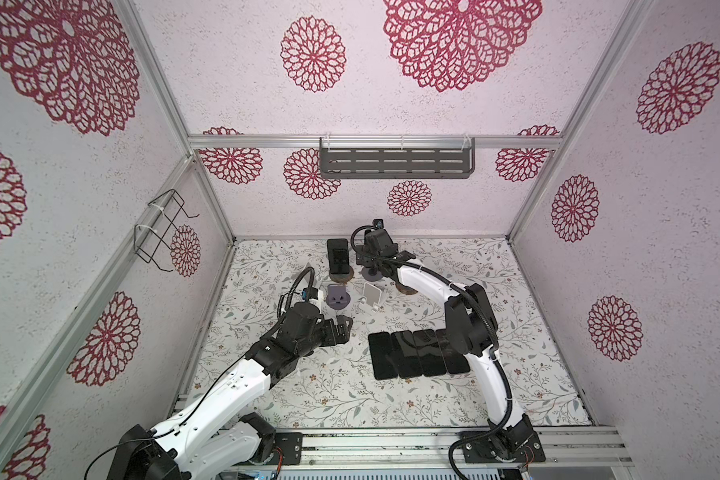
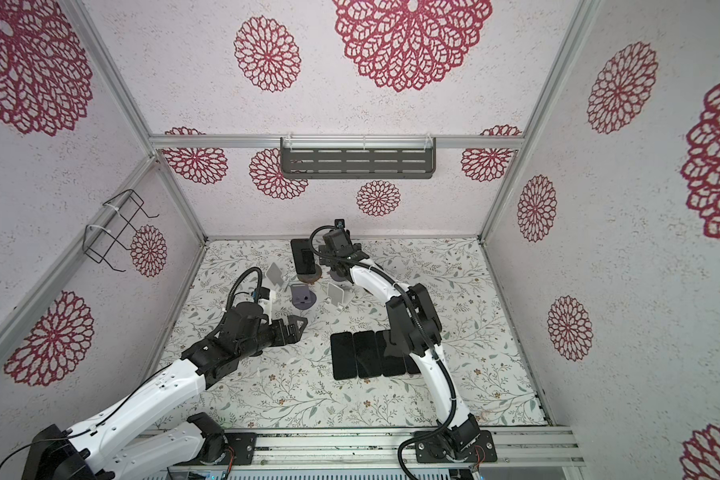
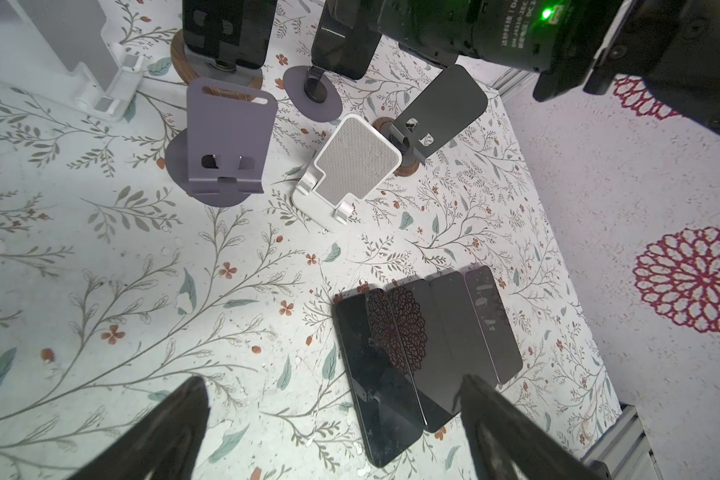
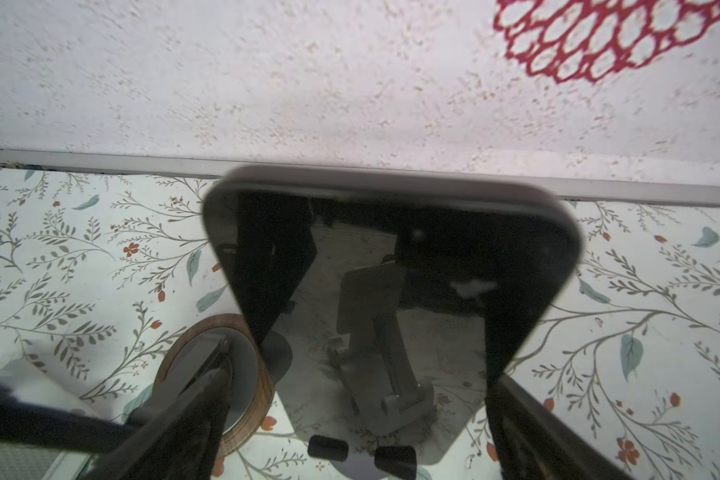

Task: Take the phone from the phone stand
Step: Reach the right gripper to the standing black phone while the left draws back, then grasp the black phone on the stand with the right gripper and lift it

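The right pincer has its fingers spread wide, one on each side of the phone. One finger shows a clear gap to the phone's edge. The other sits so close that contact cannot be told.

The phone leans upright on the phone stand, a dark plate on a round purple base, with its bottom edge caught in the stand's two front lips. In both top views this pair sits near 12 o'clock on the tabletop, close to the back wall, mostly hidden under the arm.

Just beside it at 9 o'clock, a second phone leans on a wooden-based stand. Toward 6 o'clock from these stand three empty holders: a purple stand, a white stand and a dark stand.

The left pincer hovers over the tabletop at about 9 o'clock from its middle, fingers apart with nothing between them. At its 3 o'clock, near the tabletop's middle, a row of four phones lies flat, side by side with their long edges touching.
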Robot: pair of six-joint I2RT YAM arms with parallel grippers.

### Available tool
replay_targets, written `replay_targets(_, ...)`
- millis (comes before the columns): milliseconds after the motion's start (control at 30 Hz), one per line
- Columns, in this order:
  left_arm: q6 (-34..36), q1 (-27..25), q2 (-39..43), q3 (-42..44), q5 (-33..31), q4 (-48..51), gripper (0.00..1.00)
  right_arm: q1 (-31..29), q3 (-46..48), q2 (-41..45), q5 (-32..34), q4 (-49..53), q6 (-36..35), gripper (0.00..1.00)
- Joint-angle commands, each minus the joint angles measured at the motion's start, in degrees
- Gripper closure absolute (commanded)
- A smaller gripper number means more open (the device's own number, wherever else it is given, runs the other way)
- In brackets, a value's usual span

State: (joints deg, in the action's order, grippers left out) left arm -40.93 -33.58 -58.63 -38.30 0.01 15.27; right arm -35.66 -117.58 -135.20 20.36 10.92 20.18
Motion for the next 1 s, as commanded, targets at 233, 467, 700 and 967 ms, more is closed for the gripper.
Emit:
replay_targets(233,-0.4,0.4,0.5,1.0,-1.5,-1.6,0.03,1.6,-2.6,-1.5,1.9,-4.1,0.5,0.06)
replay_targets(467,-0.7,0.3,-0.2,1.1,-1.4,-1.9,0.03,2.0,-2.6,-1.6,0.9,-5.3,0.0,0.2)
replay_targets(700,-0.7,0.4,0.2,1.5,-1.8,-1.9,0.03,2.1,-2.4,0.1,0.4,-5.0,-0.8,0.3)
replay_targets(967,0.5,0.4,1.5,1.4,-1.8,-3.1,0.03,2.2,-2.4,4.6,-2.1,-3.9,-2.4,0.32)
